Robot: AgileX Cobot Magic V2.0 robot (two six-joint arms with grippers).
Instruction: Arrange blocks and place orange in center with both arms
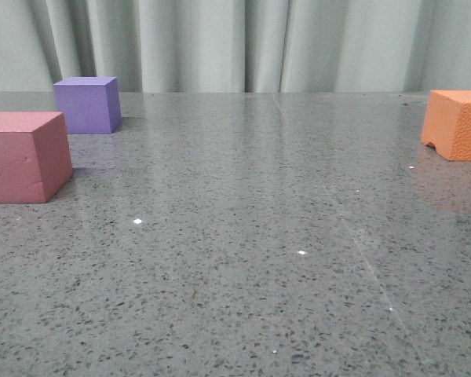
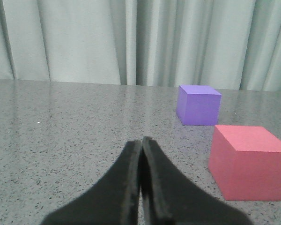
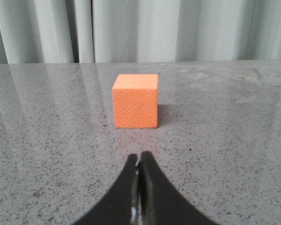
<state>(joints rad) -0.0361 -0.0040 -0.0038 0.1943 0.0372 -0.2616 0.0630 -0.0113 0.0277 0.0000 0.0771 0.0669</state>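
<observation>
Right gripper [image 3: 139,161]: fingers pressed together, empty, low over the grey speckled table [image 1: 243,259], with the orange cube [image 3: 136,101] dead ahead of its tips and apart from them, one pebbled face square to the approach; left gripper [image 2: 141,145] likewise closed on nothing. Front view puts the orange cube at the table's far right edge, so the right arm is the nearer one, and the path looks clear, though the fingers would need to part first. The pink-red cube [image 1: 25,155] and purple cube [image 1: 87,104] sit near each other on the left, off to one side ahead of the left gripper, centre ground between the groups bare
</observation>
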